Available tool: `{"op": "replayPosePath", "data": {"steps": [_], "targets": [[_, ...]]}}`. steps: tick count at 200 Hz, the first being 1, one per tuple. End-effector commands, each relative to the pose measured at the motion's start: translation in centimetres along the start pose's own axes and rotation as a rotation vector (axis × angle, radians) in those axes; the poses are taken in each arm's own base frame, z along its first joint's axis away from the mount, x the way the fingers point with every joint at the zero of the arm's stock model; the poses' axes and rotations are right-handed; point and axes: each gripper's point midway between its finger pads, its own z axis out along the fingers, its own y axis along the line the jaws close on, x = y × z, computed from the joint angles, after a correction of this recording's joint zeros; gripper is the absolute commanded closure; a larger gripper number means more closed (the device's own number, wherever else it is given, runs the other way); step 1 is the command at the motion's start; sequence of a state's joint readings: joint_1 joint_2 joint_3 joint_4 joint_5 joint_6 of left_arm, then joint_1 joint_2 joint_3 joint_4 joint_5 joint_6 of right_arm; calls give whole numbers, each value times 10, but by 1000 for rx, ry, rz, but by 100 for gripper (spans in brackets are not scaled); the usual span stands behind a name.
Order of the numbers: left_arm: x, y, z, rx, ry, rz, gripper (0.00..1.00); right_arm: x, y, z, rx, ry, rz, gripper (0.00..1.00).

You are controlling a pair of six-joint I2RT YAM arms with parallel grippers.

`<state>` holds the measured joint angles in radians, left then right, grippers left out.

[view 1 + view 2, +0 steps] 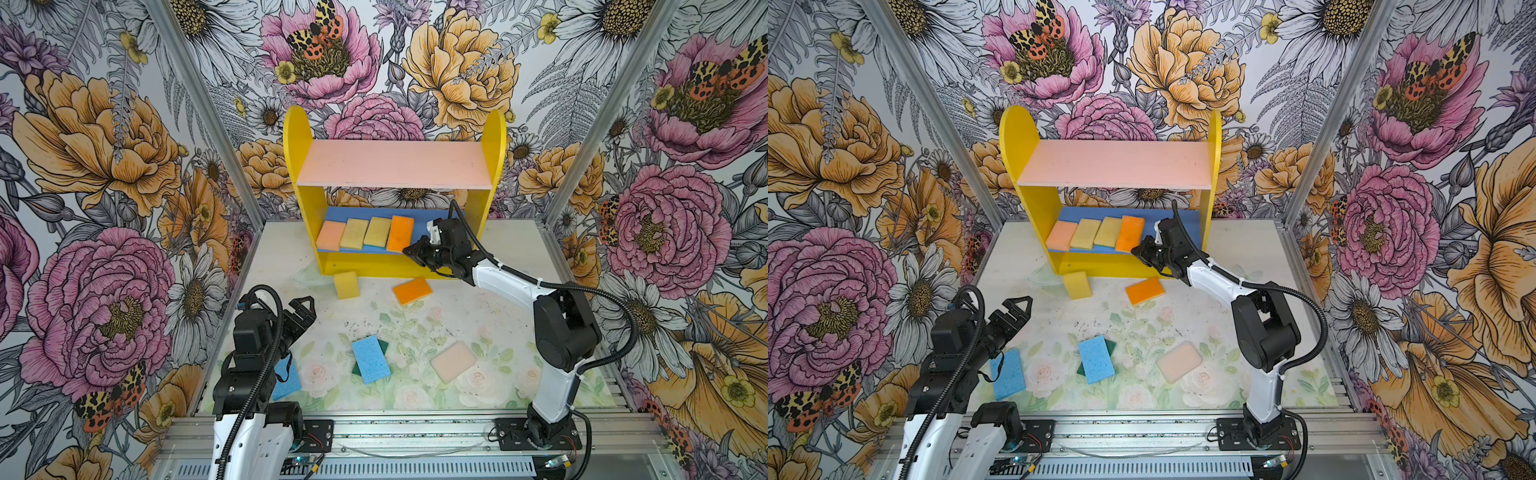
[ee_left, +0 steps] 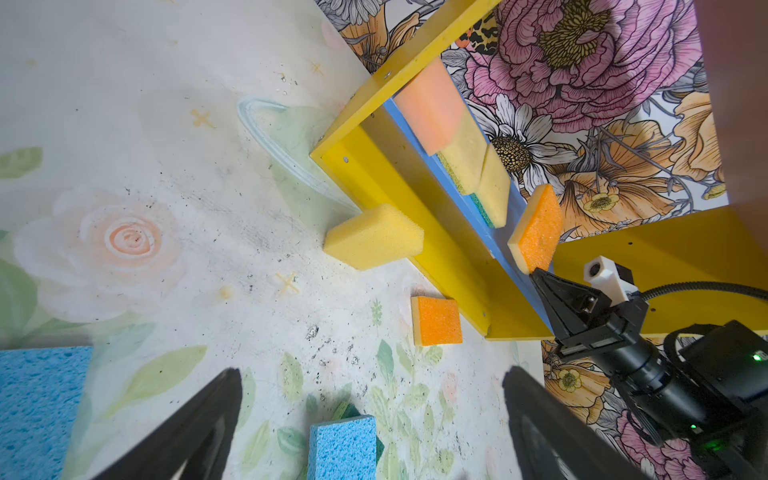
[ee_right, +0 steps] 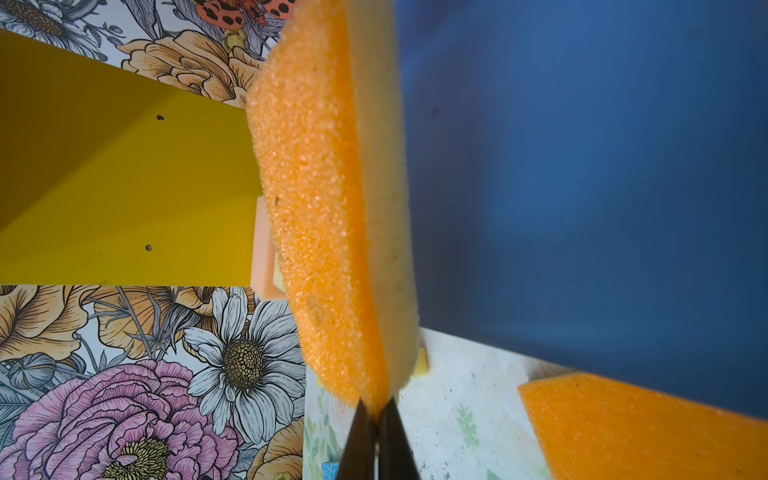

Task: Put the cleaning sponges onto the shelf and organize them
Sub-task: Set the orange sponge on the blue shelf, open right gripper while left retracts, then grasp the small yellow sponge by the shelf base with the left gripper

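Observation:
The shelf (image 1: 297,137) stands at the back with a pink upper board and a blue lower board (image 1: 428,226). On the lower board lean a peach sponge (image 1: 330,235), two yellow ones (image 1: 354,233) and an orange sponge (image 1: 401,230). My right gripper (image 1: 409,250) is shut on the front corner of that orange sponge (image 3: 324,199). On the table lie a yellow sponge (image 1: 346,284), an orange one (image 1: 412,290), a blue one (image 1: 370,358) over a dark green one (image 1: 383,345), and a peach one (image 1: 453,361). My left gripper (image 1: 302,309) hangs open and empty above the table's left side.
Another blue sponge (image 1: 1008,374) lies at the front left, partly under the left arm. The shelf's yellow side panel (image 1: 1216,166) stands close behind the right wrist. Flowered walls (image 1: 104,166) close in the table on three sides.

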<state>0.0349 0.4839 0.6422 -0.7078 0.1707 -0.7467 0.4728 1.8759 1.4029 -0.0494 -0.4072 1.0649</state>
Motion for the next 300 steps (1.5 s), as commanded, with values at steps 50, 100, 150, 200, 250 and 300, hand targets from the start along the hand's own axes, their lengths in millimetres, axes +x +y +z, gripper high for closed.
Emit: {"op": "replayPosePath", "data": {"steps": [50,100,150,200,250,300], "targets": [[3,0,3,1,30,25,1,-11,-5,16,7,-14,16,92],[6,0,5,5,48,24,1,-13,-4,16,6,-23,9,68],[12,-7,10,46,90,40,1,-8,-4,-8,19,-48,-42,48],[27,-25,44,91,291,93,1,28,-18,-51,61,-16,-126,37],[21,-39,84,-101,409,407,1,72,-32,-72,53,82,-144,36],[35,-70,122,-160,530,750,1,78,-36,-82,49,88,-165,36]]}}
